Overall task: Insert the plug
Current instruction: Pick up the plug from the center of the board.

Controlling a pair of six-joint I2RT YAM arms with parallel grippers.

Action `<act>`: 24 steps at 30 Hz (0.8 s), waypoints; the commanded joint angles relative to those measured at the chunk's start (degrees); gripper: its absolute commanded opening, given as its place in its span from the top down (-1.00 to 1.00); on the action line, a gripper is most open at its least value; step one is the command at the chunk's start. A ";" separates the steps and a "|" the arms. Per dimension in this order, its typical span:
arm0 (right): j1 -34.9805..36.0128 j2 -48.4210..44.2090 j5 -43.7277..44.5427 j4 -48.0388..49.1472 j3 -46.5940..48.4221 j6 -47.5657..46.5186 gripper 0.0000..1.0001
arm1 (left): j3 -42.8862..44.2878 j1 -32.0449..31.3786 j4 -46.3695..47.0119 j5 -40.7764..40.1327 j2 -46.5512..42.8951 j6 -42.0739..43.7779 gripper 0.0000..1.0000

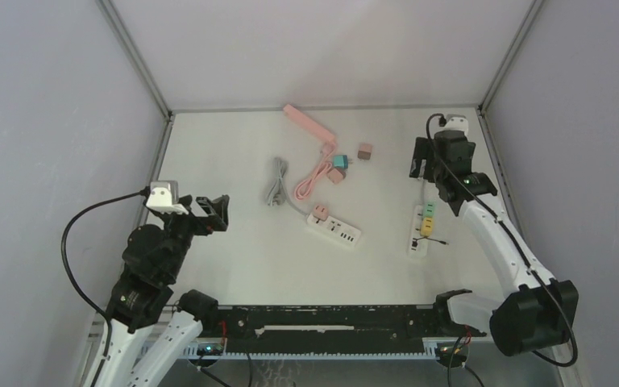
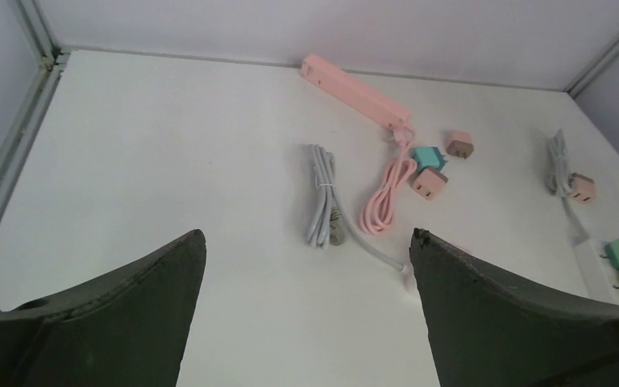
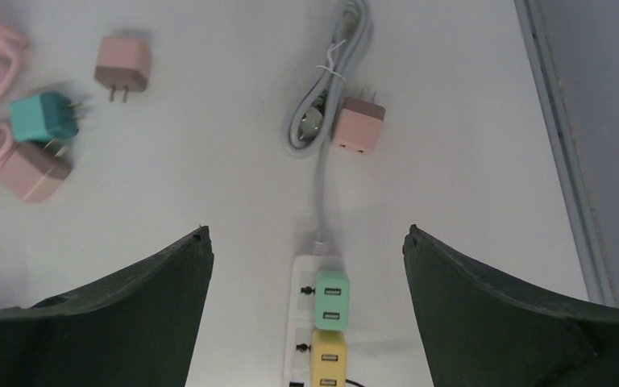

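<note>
Three loose plugs lie near the back middle: a teal plug [image 1: 339,161] [image 3: 44,117], a pink plug [image 1: 336,176] [image 3: 34,173] and a brown plug [image 1: 364,151] [image 3: 122,66]. Another pink plug [image 3: 359,125] rests beside a bundled grey cable [image 3: 322,97]. The right white power strip [image 1: 420,238] [image 3: 302,278] carries a green adapter [image 3: 331,300] and a yellow adapter [image 3: 328,359]. My right gripper [image 1: 421,161] [image 3: 307,230] hovers open above that strip's far end, holding nothing. My left gripper [image 1: 213,211] [image 2: 308,234] is open and empty at the left, apart from everything.
A pink power strip [image 1: 310,125] [image 2: 355,90] with a coiled pink cable [image 1: 313,179] lies at the back. A second white strip [image 1: 334,231] in the middle carries a pink adapter [image 1: 319,213], with its grey cable [image 1: 275,181] coiled to the left. Grey walls enclose the table.
</note>
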 commanded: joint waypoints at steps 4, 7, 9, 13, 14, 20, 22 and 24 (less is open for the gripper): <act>-9.41 8.89 -5.03 7.48 0.07 5.73 -0.83 | -3.24 0.00 1.87 -4.18 -0.18 4.91 -1.00; -11.71 14.09 -4.81 8.20 1.22 6.88 -0.83 | -3.75 0.00 1.08 -5.48 -0.46 4.88 -1.00; -13.31 18.14 -4.94 7.25 3.40 7.49 -0.79 | -3.91 0.00 0.85 -5.70 -0.55 5.06 -1.00; -15.87 25.23 -6.18 6.43 6.41 7.46 -0.65 | -4.17 -0.09 0.84 -5.75 -0.54 5.25 -1.00; -16.44 26.91 -6.88 6.03 7.45 7.39 -0.60 | -4.24 -0.09 0.80 -5.73 -0.56 5.32 -1.00; -18.32 33.29 -11.06 5.24 10.84 6.97 -0.47 | -4.42 -0.09 1.01 -6.27 -0.30 5.43 -1.00; -18.82 35.09 -11.80 4.65 13.24 6.96 -0.44 | -4.44 -0.09 0.97 -5.86 -0.25 5.52 -1.00; -18.91 36.77 -11.96 4.23 14.30 6.74 -0.43 | -4.52 -0.09 1.01 -5.69 -0.15 5.52 -1.00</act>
